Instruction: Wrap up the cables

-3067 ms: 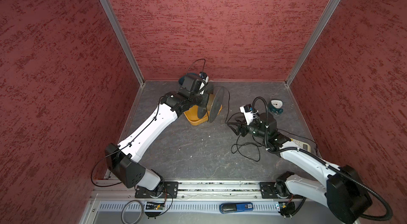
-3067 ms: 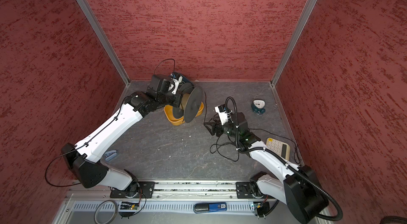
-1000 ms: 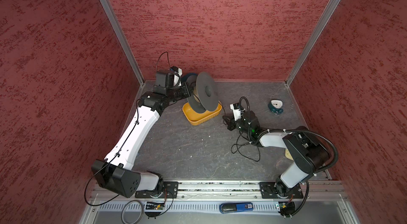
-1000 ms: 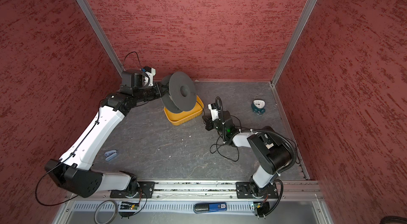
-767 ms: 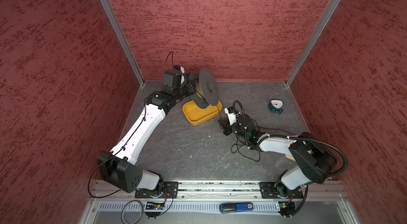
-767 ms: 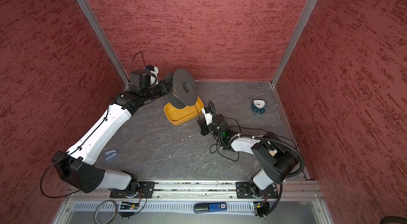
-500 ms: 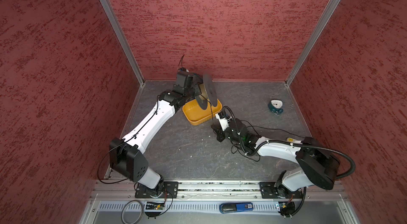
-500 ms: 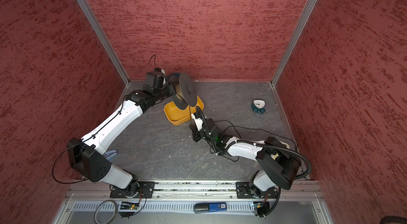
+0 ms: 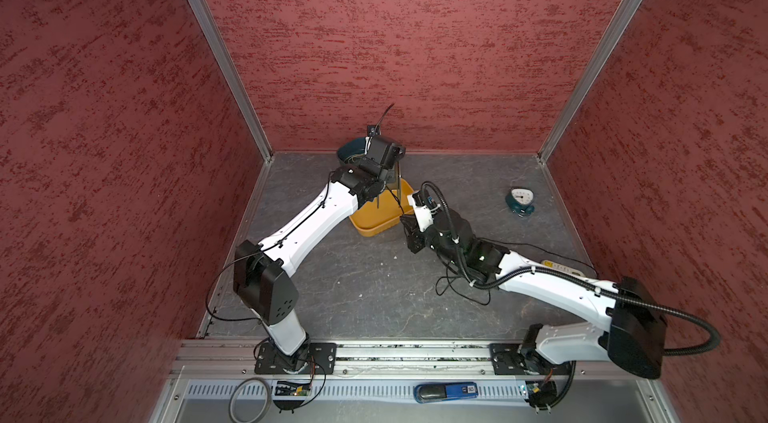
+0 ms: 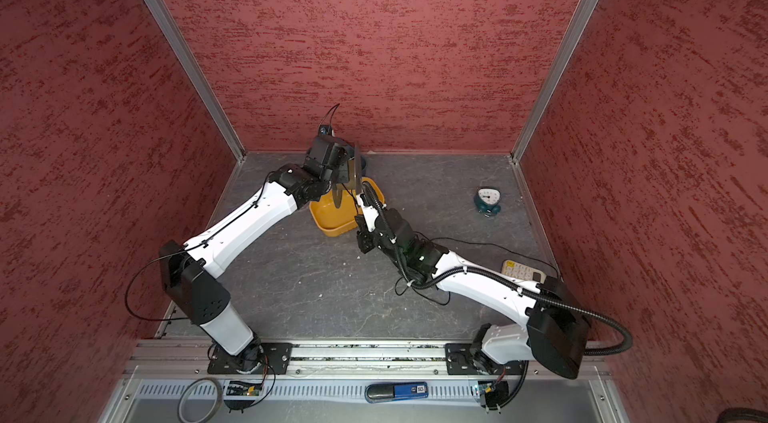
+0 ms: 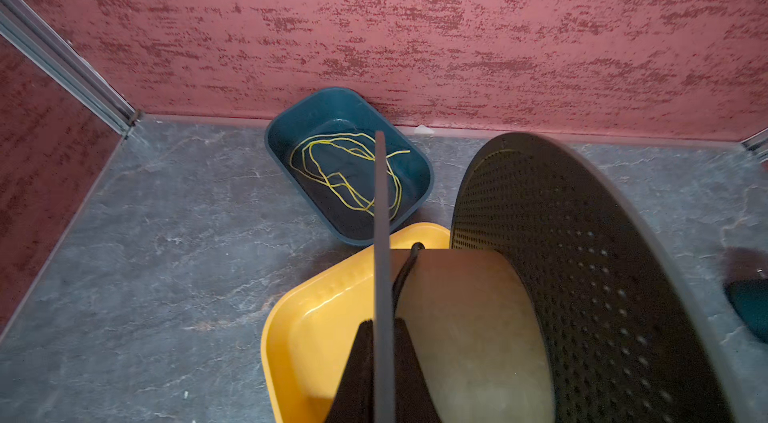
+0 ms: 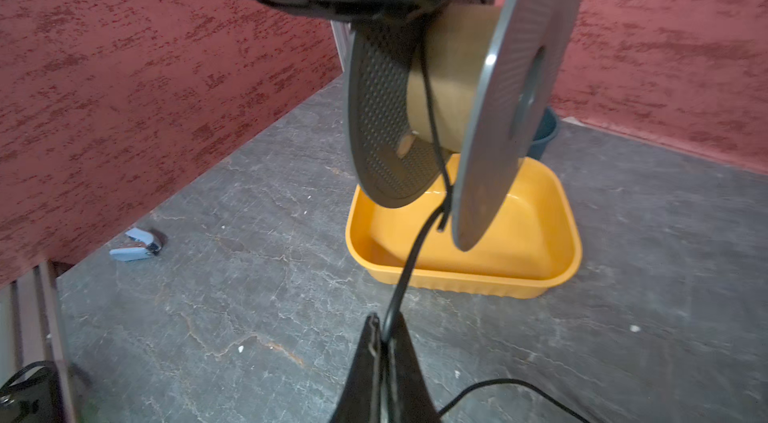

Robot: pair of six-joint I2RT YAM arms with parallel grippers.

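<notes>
The black cable is running from the spool, above the yellow tray, into the pinching right gripper, slack trailing toward 5 o'clock. The left gripper is clamping its flange. Any slackening is likely letting the single turn slip off. Grey stone-look floor and red walls are enclosing it.

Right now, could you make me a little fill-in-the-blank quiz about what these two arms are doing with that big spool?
1. The left gripper is shut on one rim of the spool, which hangs above the ____ tray.
2. The right gripper is shut on a thin ____ cord that runs up to the spool.
3. The yellow wire lies ____ the blue tub.

Missing words: yellow; black; inside.
</notes>
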